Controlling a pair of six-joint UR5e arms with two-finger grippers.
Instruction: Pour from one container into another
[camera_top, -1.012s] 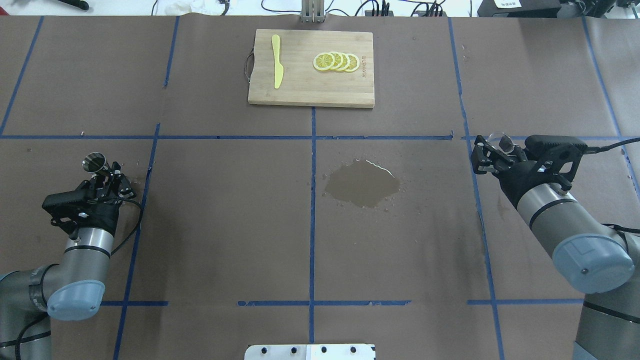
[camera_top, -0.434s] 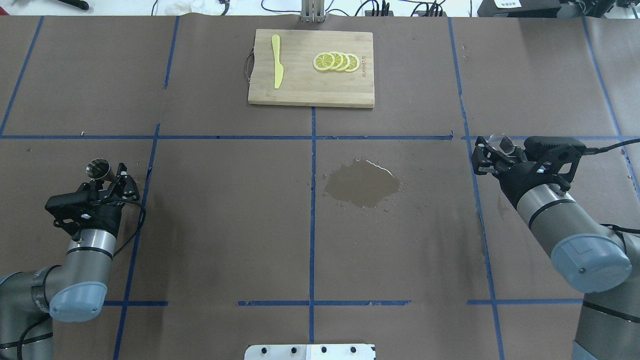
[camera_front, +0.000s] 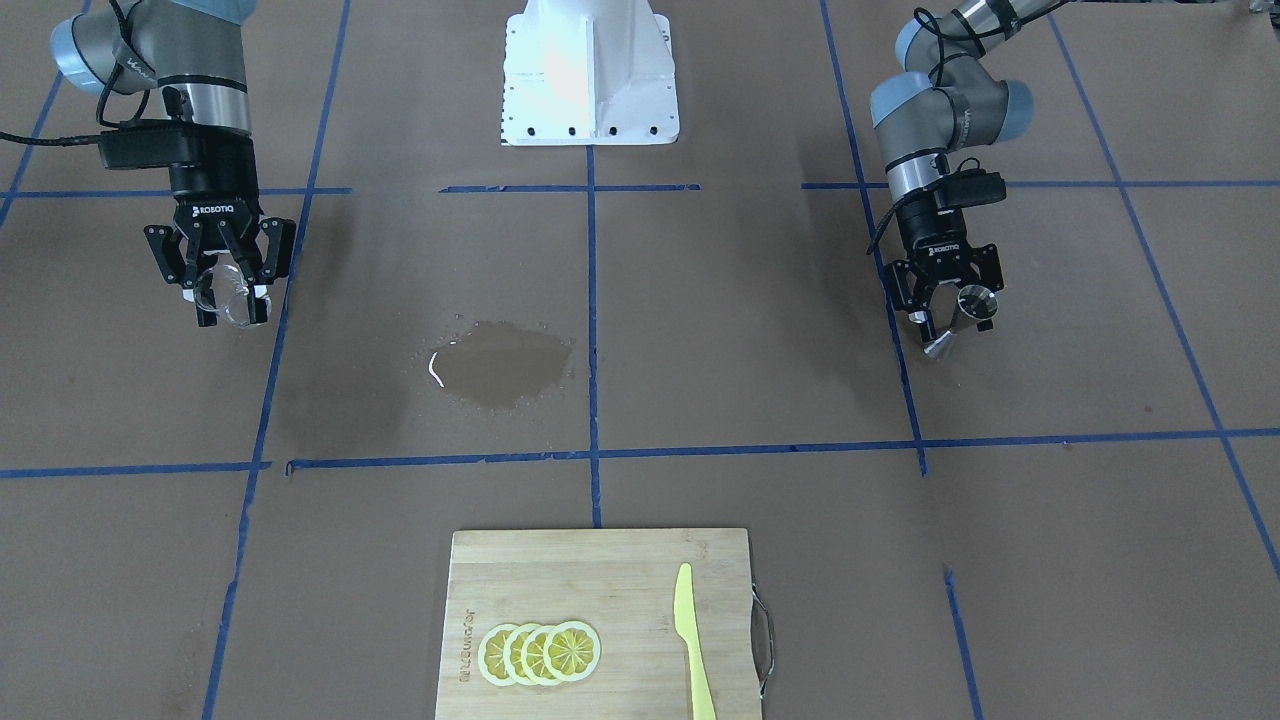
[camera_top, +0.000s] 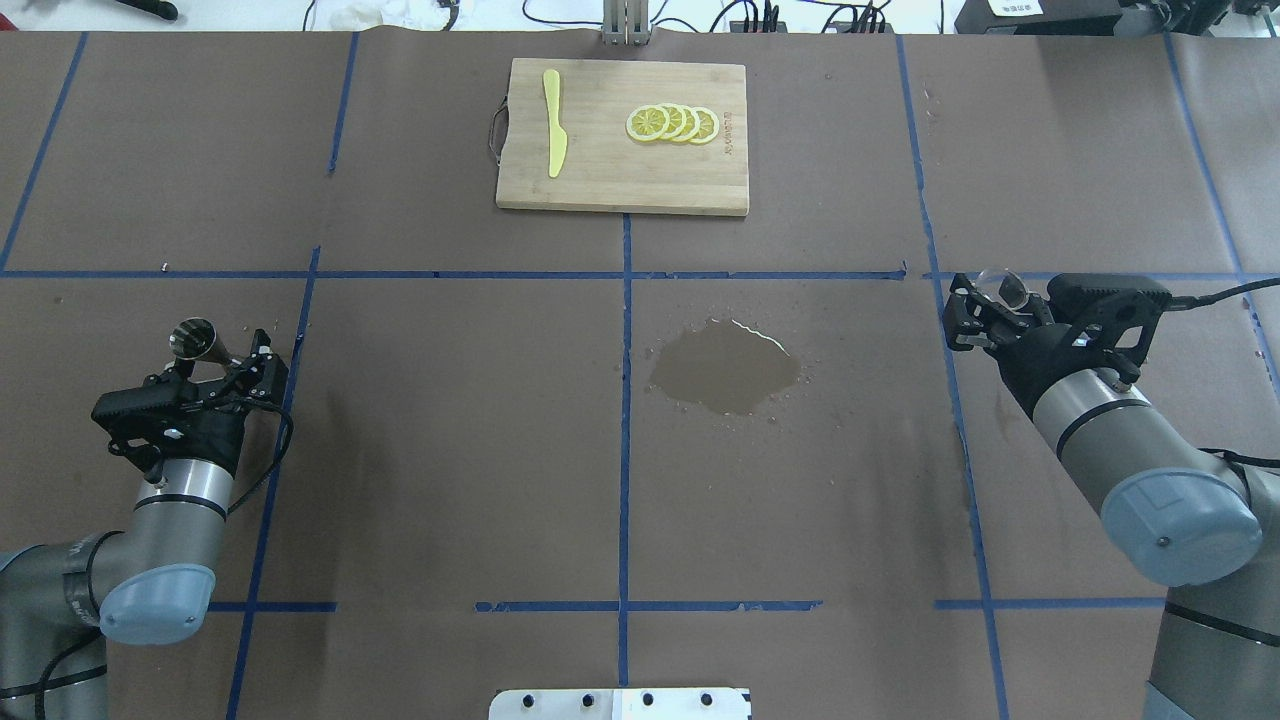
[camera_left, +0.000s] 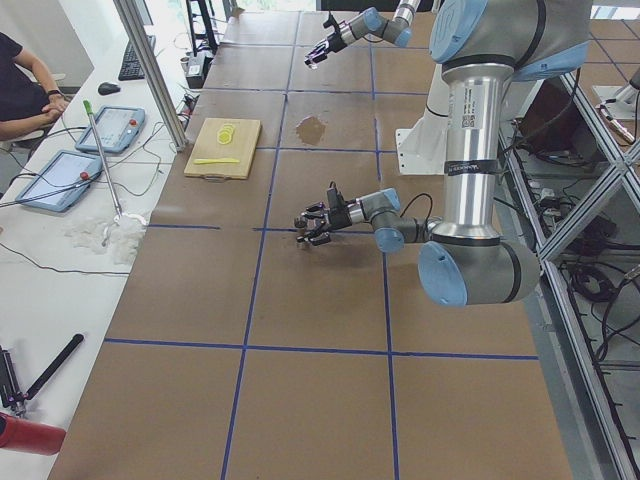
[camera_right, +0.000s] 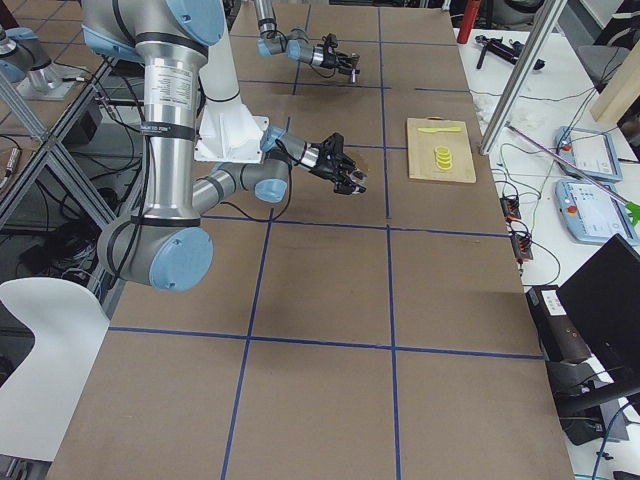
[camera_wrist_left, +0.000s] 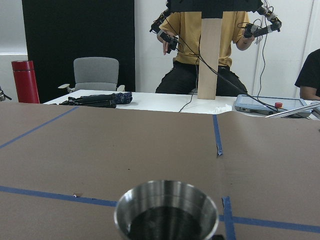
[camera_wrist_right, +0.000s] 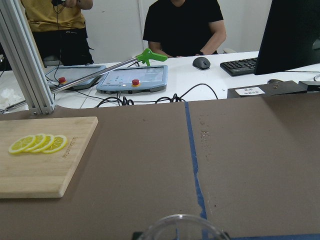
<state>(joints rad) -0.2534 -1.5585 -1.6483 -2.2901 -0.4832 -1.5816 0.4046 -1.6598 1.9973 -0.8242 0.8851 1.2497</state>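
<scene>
Here, at a table (camera_top: 450, 450) covered in brown paper and gridded with blue tape, two robot arms work well apart at opposite ends. The right gripper (camera_front: 232, 308) has its fingers closed around the small clear glass cup (camera_top: 1000, 282), which it holds out over the paper near the table's right end. On the far side, the left gripper (camera_top: 222, 358) has its fingers spread wide. The steel jigger (camera_top: 195, 338) sits between them, mouth up, low over the paper. Whether either finger touches it cannot be told, nor whether its base rests on the table. Between the arms, just right of the centre tape line, a wet patch (camera_top: 725, 368) darkens the paper, ringed by small droplets. At the far edge lies a wooden cutting board (camera_top: 610, 180) with a fan of lemon slices (camera_top: 672, 123) and a yellow knife (camera_top: 553, 122). Beyond it, two people (camera_wrist_right: 182, 27) sit at a white bench with tablets and cables.
</scene>
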